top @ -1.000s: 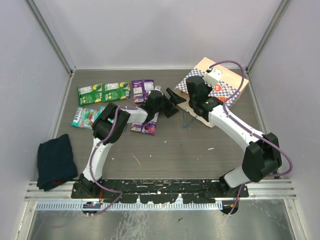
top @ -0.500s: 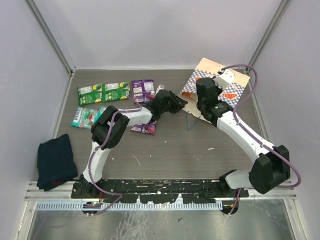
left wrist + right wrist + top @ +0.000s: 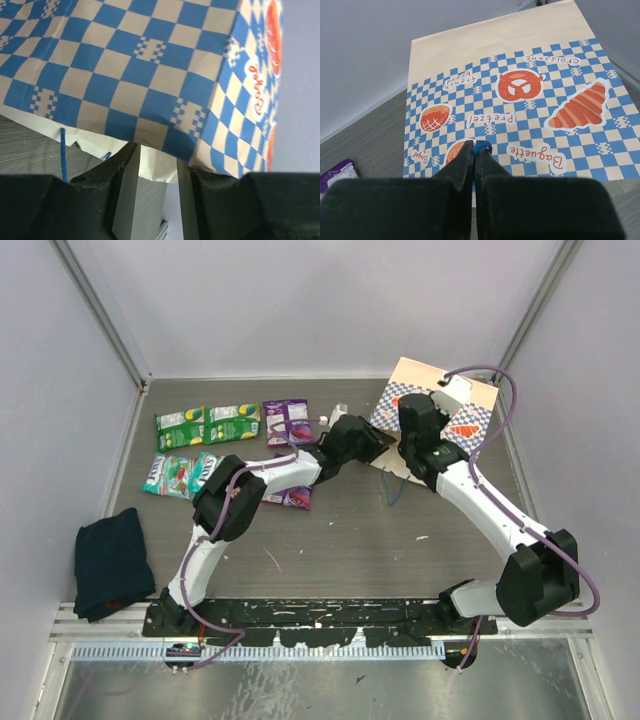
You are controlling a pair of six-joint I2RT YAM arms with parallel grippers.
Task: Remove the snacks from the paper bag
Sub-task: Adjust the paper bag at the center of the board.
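The paper bag [image 3: 445, 410], blue-and-white checkered with red-orange bread prints, lies at the back right. Its printed side fills the right wrist view [image 3: 520, 100]. My right gripper [image 3: 415, 430] [image 3: 479, 147] is shut on the bag's thin blue cord handle [image 3: 483, 147]. My left gripper [image 3: 362, 443] [image 3: 156, 150] reaches the bag's mouth edge. Its jaws are partly drawn in at a fold of cream paper under the checkered wall [image 3: 125, 60]. Several snacks lie on the table at the left: green [image 3: 181, 427], green [image 3: 235, 422], purple [image 3: 287, 421], teal [image 3: 178, 472], and purple [image 3: 290, 497] partly under the left arm.
A dark blue cloth [image 3: 113, 562] lies near the left front edge. Grey walls close in the table at left, back and right, and the bag lies close to the right back corner. A second blue cord [image 3: 392, 488] trails onto the table below the bag.
My left gripper moved right to the bag's mouth and closed partway from wide open at its edge. The right gripper, still on the cord, shifted right, and the bag moved with it.
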